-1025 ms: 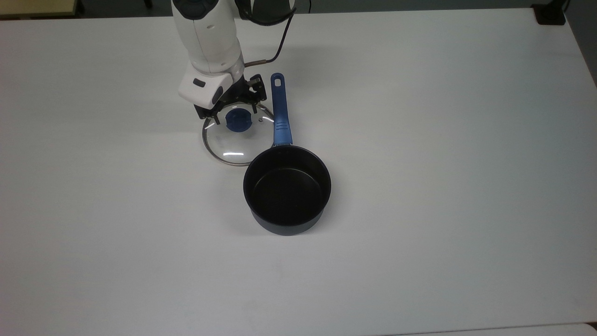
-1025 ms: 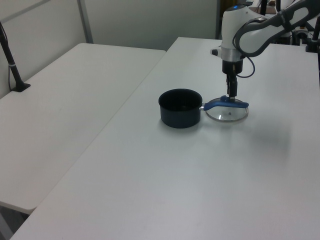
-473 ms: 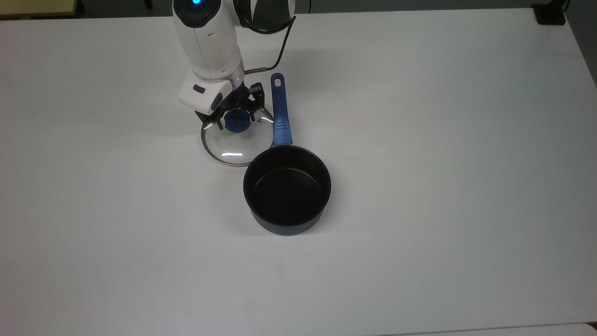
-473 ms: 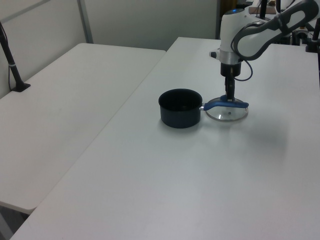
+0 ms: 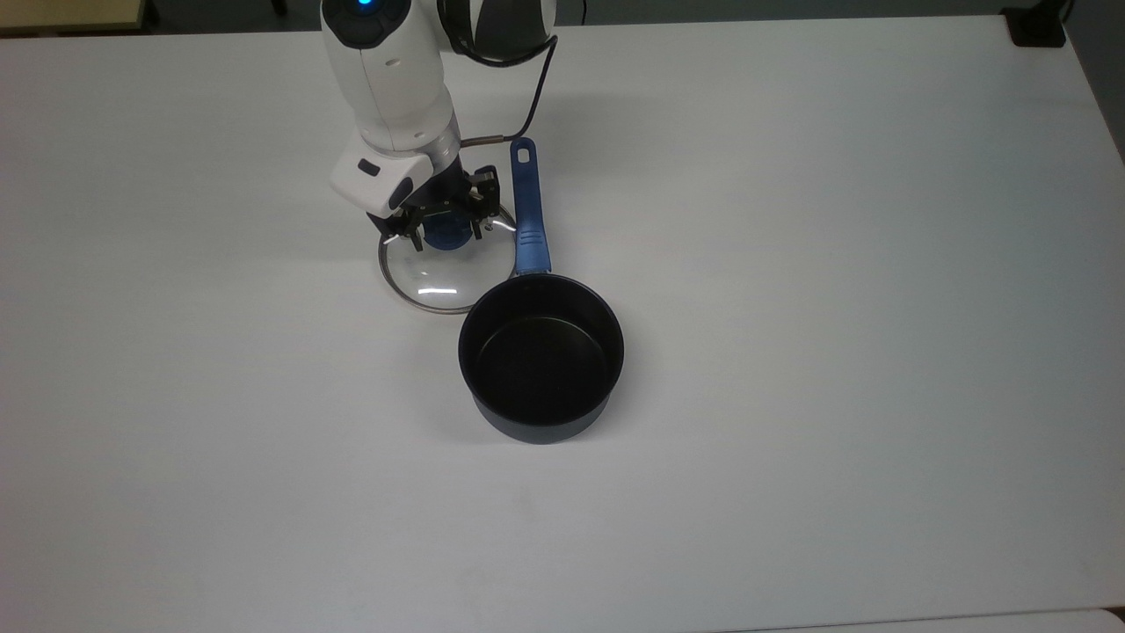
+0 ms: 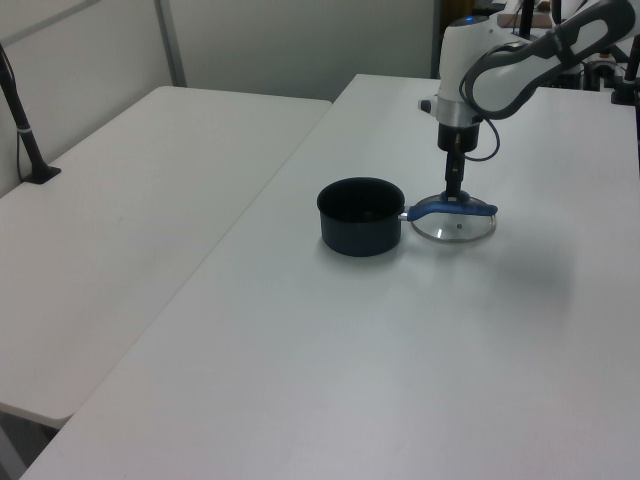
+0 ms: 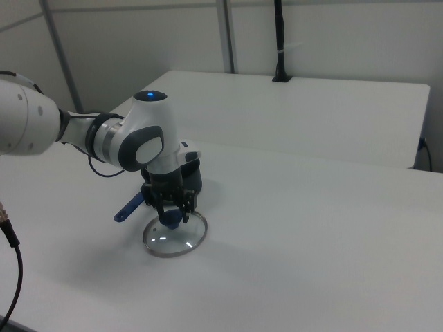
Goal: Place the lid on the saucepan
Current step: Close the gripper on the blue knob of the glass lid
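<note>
Saucepan (image 5: 540,356) sits nearest the top view's bottom edge, on a white table (image 5: 835,308): small, round, deep, black inside, dark blue-grey outside. Its mouth is uncovered. Its straight blue handle (image 5: 528,211) runs away toward the top view's top edge, an eyelet hole at the far end. In the left view the saucepan (image 6: 361,216) stands to the left view's left of the lid (image 6: 455,225), the handle reaching across above the lid's rim. Lid (image 5: 446,268) lies flat on the table, just beside the handle on the top view's left, its near edge close against the saucepan's rim; contact not discernible. Clear glass disc, metal rim, blue knob (image 5: 446,234) at the centre. Gripper (image 5: 446,227) is down over the knob, fingers spread to either side of it and not closed on it. Right view shows the gripper (image 7: 173,209) pointing straight down, with the knob (image 7: 173,218) between the fingers and the lid (image 7: 175,235) flat below. White arm (image 5: 391,79) rises behind, a black cable (image 5: 530,88) looping from it.
</note>
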`<state>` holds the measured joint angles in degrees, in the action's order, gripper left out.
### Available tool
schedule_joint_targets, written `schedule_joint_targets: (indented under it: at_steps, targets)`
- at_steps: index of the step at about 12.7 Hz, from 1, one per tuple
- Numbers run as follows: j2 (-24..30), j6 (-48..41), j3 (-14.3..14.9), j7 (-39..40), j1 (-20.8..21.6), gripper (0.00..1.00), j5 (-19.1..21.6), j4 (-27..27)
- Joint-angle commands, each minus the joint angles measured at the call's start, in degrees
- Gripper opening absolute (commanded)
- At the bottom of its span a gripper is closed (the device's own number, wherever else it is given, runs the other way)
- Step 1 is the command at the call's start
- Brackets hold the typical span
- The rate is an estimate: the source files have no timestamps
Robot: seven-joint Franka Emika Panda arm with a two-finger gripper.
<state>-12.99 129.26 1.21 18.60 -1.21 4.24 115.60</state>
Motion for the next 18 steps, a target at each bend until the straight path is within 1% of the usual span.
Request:
schedule_joint_targets:
  at_steps: [1,2,3,4,6,7,9,10,12,14,15,16,18]
  targets:
    - [-0.7,1.2,-0.2,-0.3,0.0,0.59,1.0,-0.6]
    - [-0.4,0.3,-0.2,0.3,-0.5,0.58,0.9,-0.6]
    - [0.1,-1.2,-0.2,0.7,-1.2,0.62,0.9,-0.7]
    - [0.2,-1.6,-0.2,0.6,-1.1,0.73,0.9,-0.7]
    - [0.1,-1.7,-0.2,0.7,-0.9,0.73,0.6,-0.7]
    - [0.0,-1.7,-0.2,0.7,-0.8,0.8,0.4,-0.7]
    - [0.0,-1.9,-0.2,1.3,-0.7,0.79,-0.3,-0.6]
    - [0.0,-2.4,-0.2,2.0,-0.7,0.79,-0.3,-0.6]
    - [0.0,-2.7,-0.2,2.1,-0.7,0.72,-0.4,-0.6]
    - [0.0,-3.0,-0.2,2.2,-0.9,0.58,-1.0,-0.6]
    - [0.1,-5.4,-0.2,2.3,-1.1,0.55,-2.0,-0.8]
    - [0.2,-8.4,-0.1,2.3,-1.3,0.53,-2.4,-2.7]
    - [-0.9,-13.1,0.3,2.1,-2.7,0.51,-2.5,-9.6]
